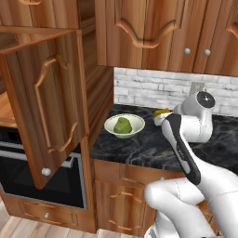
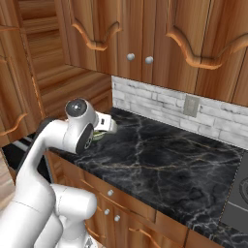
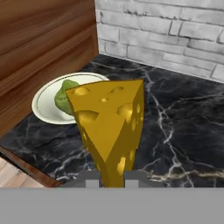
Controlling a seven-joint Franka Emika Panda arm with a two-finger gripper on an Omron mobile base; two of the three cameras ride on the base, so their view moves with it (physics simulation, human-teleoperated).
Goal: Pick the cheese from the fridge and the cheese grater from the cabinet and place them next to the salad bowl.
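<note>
Holding: we have the tool clamped shut on the cheese, gripped at its narrow lower end, with the broad holed face rising above the finger tips.
Cheese position: we see it carried above the dark marble desk, just beside the salad bowl and not yet set down; from the left base camera a bit of yellow shows at the end of the arm, right of the bowl.
Salad bowl: white, shallow, with a green leafy lump, standing on the desk near the wooden side panel.
Handling: we judge the cheese light and stiff, a firm wedge that should not sag; its smooth sloping faces could slip under a loose pinch, so the thin end is a fair hold but leaves it top-heavy.
Cabinet: the cabinet door stands swung open at left; we cannot see the grater.
Writing: we find no brand, label or readable text anywhere.
Next: we reckon lowering the wedge onto the bare desk beside the bowl.
</note>
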